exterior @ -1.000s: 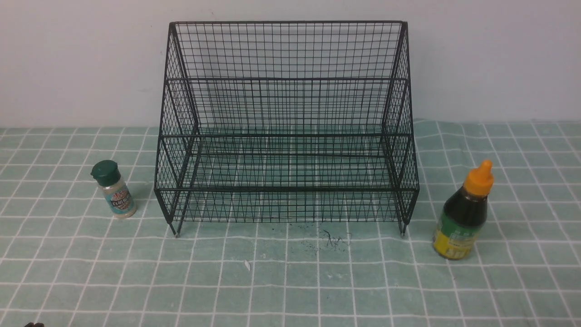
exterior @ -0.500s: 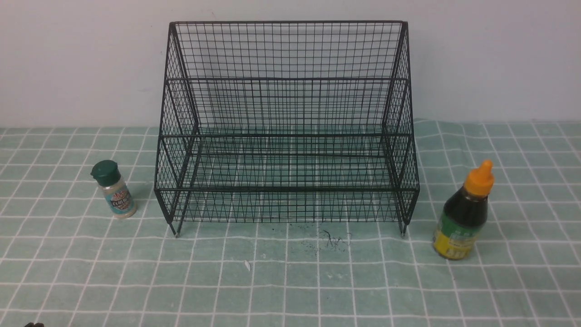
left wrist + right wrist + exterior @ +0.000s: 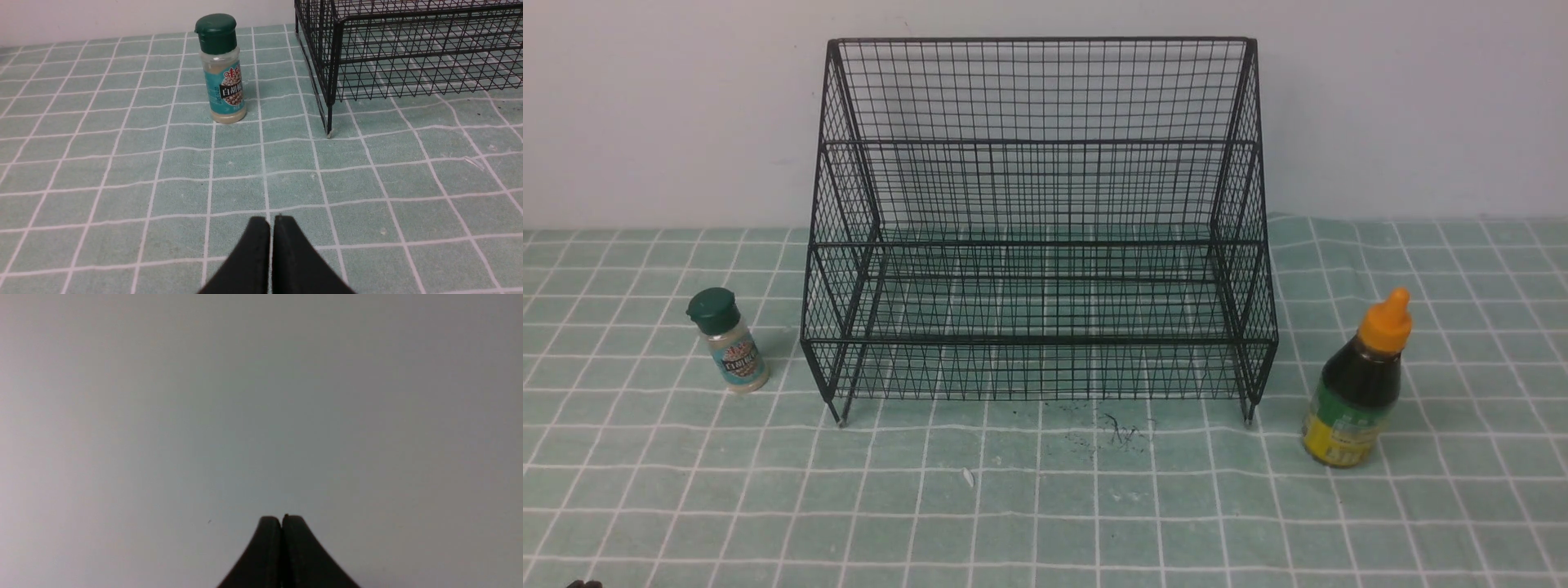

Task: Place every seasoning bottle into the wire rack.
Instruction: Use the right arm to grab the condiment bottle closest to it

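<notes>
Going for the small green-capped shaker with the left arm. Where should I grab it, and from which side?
I'd grip the small shaker across its labelled body, below the green cap, coming level from the robot's side. It stands upright, with bare cloth on its near side, and the wire rack beside it but apart. The left gripper is shut, so open first.

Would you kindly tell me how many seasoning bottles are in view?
2. The green-capped shaker stands left of the wire rack; the orange-capped dark bottle stands right of it. The see-through rack hides none.
</notes>
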